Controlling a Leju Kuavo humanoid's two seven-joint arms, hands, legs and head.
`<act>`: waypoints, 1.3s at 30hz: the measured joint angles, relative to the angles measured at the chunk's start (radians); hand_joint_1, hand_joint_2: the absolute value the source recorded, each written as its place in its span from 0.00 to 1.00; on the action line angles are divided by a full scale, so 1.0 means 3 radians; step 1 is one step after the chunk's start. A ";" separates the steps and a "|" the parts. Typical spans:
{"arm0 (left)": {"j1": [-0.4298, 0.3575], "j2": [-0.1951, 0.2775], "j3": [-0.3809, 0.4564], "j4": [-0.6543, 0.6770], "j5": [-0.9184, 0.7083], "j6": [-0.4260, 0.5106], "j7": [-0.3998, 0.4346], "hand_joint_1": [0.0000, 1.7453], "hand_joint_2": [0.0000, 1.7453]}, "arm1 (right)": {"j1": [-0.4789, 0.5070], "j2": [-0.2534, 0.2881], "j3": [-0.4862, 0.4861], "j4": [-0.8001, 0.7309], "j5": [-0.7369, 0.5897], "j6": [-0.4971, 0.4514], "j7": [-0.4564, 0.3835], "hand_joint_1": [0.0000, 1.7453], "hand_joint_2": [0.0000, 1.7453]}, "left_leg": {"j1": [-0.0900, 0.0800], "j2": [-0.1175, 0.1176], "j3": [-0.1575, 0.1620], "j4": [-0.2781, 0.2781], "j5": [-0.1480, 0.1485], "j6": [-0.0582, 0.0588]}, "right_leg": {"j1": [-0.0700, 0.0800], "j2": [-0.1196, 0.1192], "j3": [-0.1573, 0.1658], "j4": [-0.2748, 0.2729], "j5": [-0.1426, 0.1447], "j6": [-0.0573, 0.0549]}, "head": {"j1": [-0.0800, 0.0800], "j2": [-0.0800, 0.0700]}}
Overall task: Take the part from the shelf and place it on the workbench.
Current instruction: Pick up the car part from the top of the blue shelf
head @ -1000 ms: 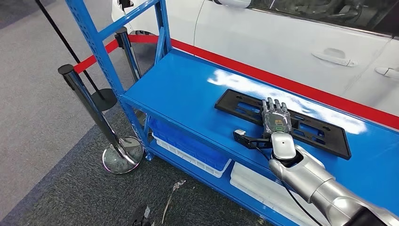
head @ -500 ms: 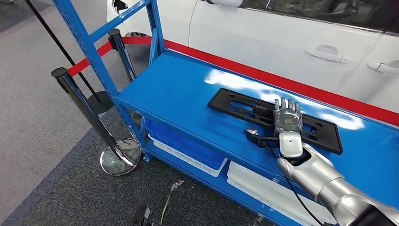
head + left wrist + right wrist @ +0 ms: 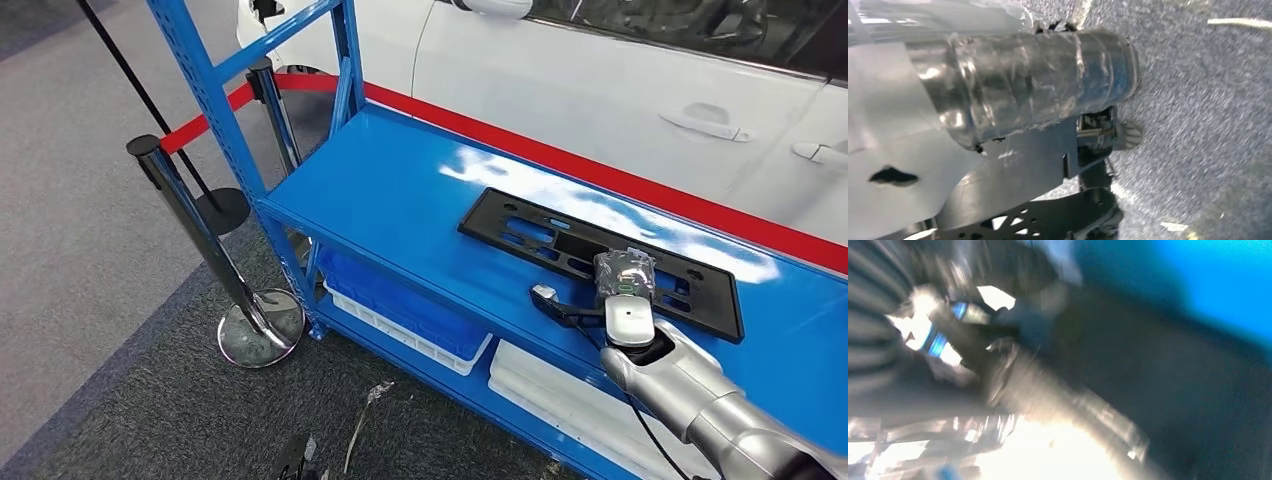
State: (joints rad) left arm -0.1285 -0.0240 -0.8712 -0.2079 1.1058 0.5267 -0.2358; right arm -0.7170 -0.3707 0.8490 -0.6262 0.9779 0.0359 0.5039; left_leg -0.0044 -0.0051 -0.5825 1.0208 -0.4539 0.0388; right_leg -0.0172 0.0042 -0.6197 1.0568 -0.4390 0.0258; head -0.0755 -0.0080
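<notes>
The black plastic part [image 3: 600, 262], a long flat perforated panel, lay flat on the top level of the blue shelf [image 3: 400, 200]. Its long axis ran diagonally across the shelf surface, parallel to the shelf's front edge: 1 end pointed toward the blue upright post [image 3: 205, 90] on the left, the other toward the right, the far side facing the white car [image 3: 600, 80]. The panel sat well inside the shelf edges.

The right hand [image 3: 622, 275] rested on the near long edge of the part, right of its middle, with the fingers curled down over the panel and the thumb extended to the left above the shelf surface. Whether the fingers actually gripped the part could not be told; the right wrist view was too blurred to show contact.

The left hand [image 3: 1108, 135] hung above grey carpet; its finger position could not be told.

A chrome stanchion [image 3: 200, 240] with a red belt [image 3: 200, 125] stood left of the shelf. White trays [image 3: 410, 325] sat on the lower level
</notes>
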 joint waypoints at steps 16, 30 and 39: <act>-0.0017 -0.0028 -0.0049 0.0000 0.0008 0.0451 -0.0200 0.00 1.00 | 0.0027 -0.0003 -0.0020 -0.0196 0.0050 -0.0191 -0.0052 1.00 1.00 | 0.0009 -0.0004 -0.0008 0.0030 -0.0015 -0.0097 | 0.0006 -0.0009 0.0022 -0.0086 0.0043 -0.0088 | -0.0034 0.0000; 0.0093 -0.0021 0.0063 0.0049 0.0224 0.0590 -0.0669 0.00 1.00 | 0.0330 -0.0307 -0.0395 -0.2377 0.0897 -0.0749 -0.0090 1.00 1.00 | 0.0012 -0.0009 0.0012 0.0043 -0.0059 -0.0001 | -0.0025 -0.0010 -0.0110 0.0158 -0.0011 0.0018 | -0.0016 0.0000; 0.0102 -0.0014 0.0127 0.0058 0.0221 0.0591 -0.0519 0.00 1.00 | 0.0551 -0.0409 -0.0617 -0.3397 0.1132 -0.0940 -0.0156 1.00 1.00 | 0.0023 -0.0002 -0.0321 0.0738 -0.0450 -0.0150 | -0.0022 -0.0003 -0.0031 -0.0012 -0.0005 -0.0125 | -0.0039 0.0000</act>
State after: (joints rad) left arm -0.0980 -0.0282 -0.8331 -0.1904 1.1720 0.7039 -0.3913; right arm -0.5517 -0.4932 0.6638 -1.6454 1.3175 -0.2461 0.4571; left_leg 0.0024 -0.0057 -0.6787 1.2423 -0.5888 -0.0062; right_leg -0.0237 0.0033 -0.6289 1.0531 -0.4404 -0.0116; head -0.0873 -0.0080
